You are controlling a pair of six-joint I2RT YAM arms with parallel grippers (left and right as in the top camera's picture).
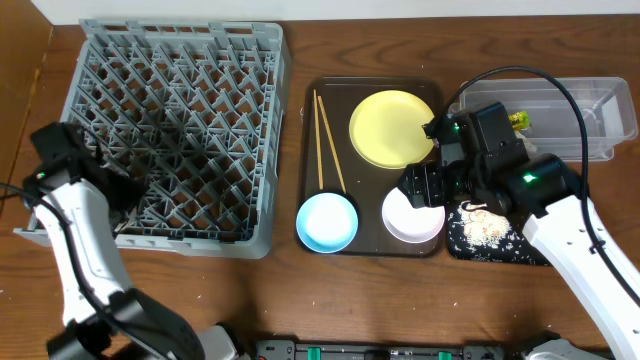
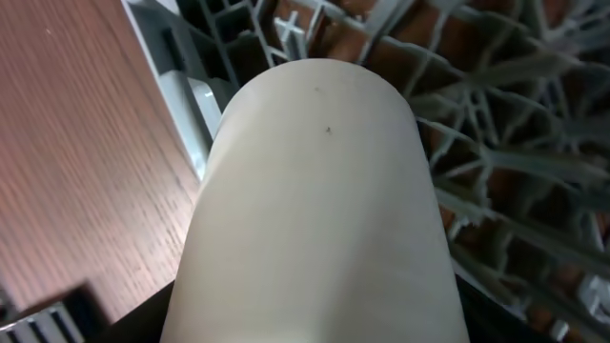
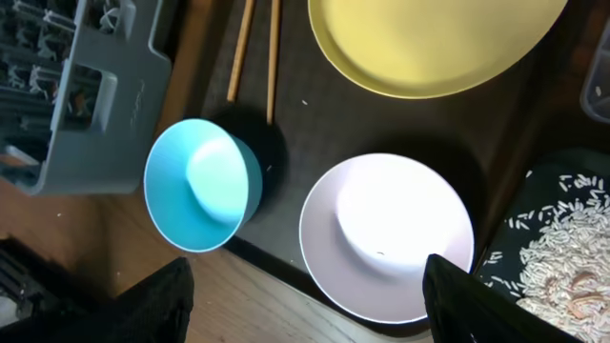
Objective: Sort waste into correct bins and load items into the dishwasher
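The grey dishwasher rack (image 1: 175, 130) fills the left of the table. My left gripper (image 1: 112, 195) hangs over its near-left corner, shut on a cream-white cup (image 2: 315, 191) that fills the left wrist view. On the brown serving tray (image 1: 372, 180) lie two chopsticks (image 1: 325, 140), a yellow plate (image 1: 392, 128), a light-blue bowl (image 1: 327, 222) and a white bowl (image 1: 413, 218). My right gripper (image 3: 315, 314) stands open above the far rim of the white bowl (image 3: 386, 233), holding nothing. A yellow-green wrapper (image 1: 518, 120) sits in the clear tub (image 1: 590, 110). Whitish crumbs (image 3: 572, 257) lie in the black tray (image 1: 490, 240).
The rack's pegs and lattice (image 2: 515, 162) lie just beyond the cup. Bare wooden table (image 2: 86, 143) runs along the rack's left side and the front edge. My right arm and its cable cross over the clear tub and the black tray.
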